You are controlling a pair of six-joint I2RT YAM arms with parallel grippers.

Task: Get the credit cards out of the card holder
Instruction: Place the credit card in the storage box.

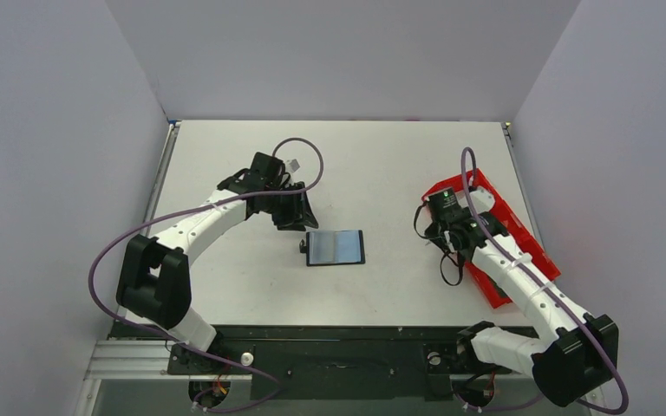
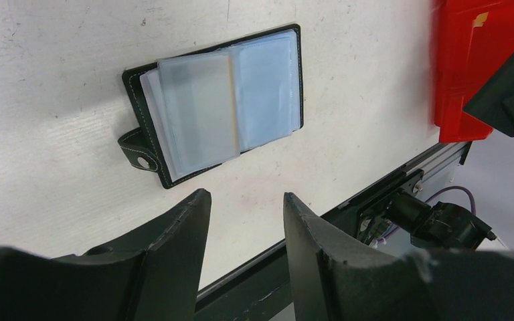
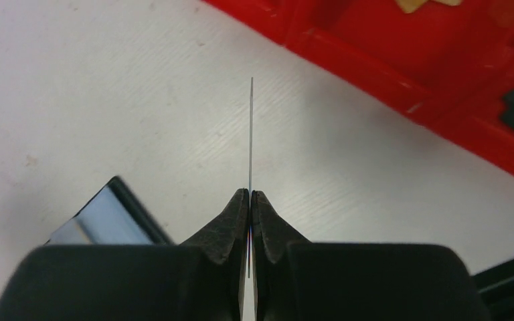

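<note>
White table (image 1: 381,165), red compartment tray (image 1: 531,245) near its right edge

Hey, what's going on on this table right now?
A card holder lies open on the table while a robot empties it. The right pincer is shut on a thin card, seen edge-on, near the red tray. The left pincer is open, hovering just off the holder and touching nothing.
</note>
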